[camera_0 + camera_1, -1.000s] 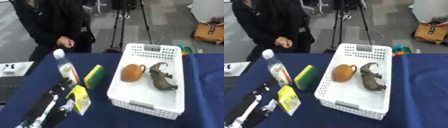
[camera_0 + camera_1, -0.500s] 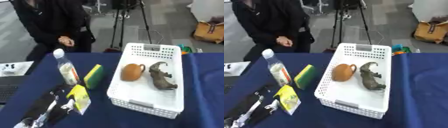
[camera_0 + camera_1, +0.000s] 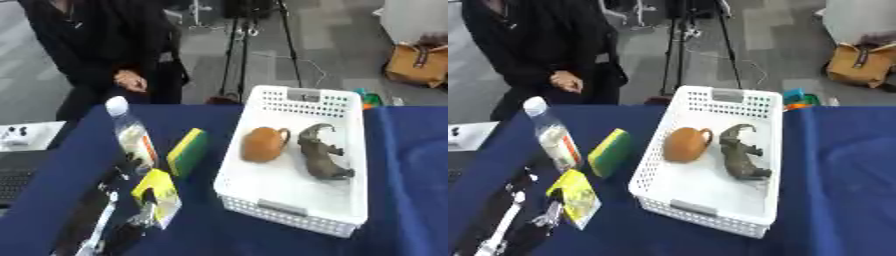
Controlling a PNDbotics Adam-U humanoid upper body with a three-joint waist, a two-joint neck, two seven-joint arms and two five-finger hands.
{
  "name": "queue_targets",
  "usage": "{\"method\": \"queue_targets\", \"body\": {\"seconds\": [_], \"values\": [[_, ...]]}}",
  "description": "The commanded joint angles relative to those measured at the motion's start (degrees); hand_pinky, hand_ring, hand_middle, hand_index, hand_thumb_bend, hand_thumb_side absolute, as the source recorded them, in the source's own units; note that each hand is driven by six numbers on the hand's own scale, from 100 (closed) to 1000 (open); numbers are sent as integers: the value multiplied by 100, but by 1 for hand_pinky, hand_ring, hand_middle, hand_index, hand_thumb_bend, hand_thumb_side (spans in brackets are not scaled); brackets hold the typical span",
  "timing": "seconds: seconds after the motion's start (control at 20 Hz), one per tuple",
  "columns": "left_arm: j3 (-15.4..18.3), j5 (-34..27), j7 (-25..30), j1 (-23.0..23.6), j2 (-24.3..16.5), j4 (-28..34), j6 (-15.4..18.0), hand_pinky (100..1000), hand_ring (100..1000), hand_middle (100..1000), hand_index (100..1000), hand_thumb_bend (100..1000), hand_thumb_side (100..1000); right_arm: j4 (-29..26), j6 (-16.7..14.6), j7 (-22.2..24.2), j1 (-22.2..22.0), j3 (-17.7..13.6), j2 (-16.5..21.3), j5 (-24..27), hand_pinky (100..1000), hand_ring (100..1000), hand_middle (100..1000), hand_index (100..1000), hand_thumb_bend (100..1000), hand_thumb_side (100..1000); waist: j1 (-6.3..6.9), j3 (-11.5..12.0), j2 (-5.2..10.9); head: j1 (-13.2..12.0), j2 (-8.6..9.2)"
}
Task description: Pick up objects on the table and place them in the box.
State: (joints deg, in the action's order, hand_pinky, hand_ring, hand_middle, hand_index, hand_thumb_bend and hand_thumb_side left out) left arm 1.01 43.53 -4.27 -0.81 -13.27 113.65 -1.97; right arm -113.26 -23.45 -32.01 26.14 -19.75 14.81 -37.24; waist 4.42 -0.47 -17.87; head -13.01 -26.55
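A white basket (image 3: pixel 289 211) stands mid-table. It holds a brown jug (image 3: pixel 262 144) and a grey elephant toy (image 3: pixel 322 156). Left of it lie a yellow-and-green sponge (image 3: pixel 187 151) and a yellow packet (image 3: pixel 157 191), and a clear water bottle (image 3: pixel 131 137) stands upright. My left hand (image 3: pixel 140 223), black and silver, reaches in from the lower left. It sits against the near edge of the yellow packet, but it does not hold it. My right hand shows in no view.
A laptop (image 3: pixel 13 182) and a white device (image 3: pixel 17 135) sit at the table's left edge. A person in black sits behind the far edge. A tripod (image 3: pixel 241 45) and a tan bag (image 3: pixel 418 62) stand on the floor beyond. Blue cloth lies bare right of the basket.
My left arm has crept a little forward along the packet's near side. The bottle, sponge, packet and basket lie where they were.
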Motion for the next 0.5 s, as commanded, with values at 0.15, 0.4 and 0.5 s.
{"method": "queue_targets", "body": {"seconds": [0.15, 0.4, 0.5], "values": [[-116, -716, -128, 62, 30, 94, 189, 1000, 1000, 1000, 1000, 110, 991, -134, 13, -5, 45, -28, 49, -21, 484, 458, 395, 544, 100, 905, -31, -4, 65, -51, 45], [88, -546, -294, 95, 97, 94, -1, 1000, 1000, 1000, 1000, 112, 996, -134, 17, 2, 30, -34, 36, -8, 479, 453, 389, 543, 100, 908, -47, 18, 59, -46, 69], [69, -353, -334, 101, 134, 94, -84, 1000, 1000, 1000, 1000, 113, 1000, -134, 15, 2, 35, -36, 30, -6, 479, 452, 389, 543, 100, 909, -54, 12, 57, -54, 80]]}}
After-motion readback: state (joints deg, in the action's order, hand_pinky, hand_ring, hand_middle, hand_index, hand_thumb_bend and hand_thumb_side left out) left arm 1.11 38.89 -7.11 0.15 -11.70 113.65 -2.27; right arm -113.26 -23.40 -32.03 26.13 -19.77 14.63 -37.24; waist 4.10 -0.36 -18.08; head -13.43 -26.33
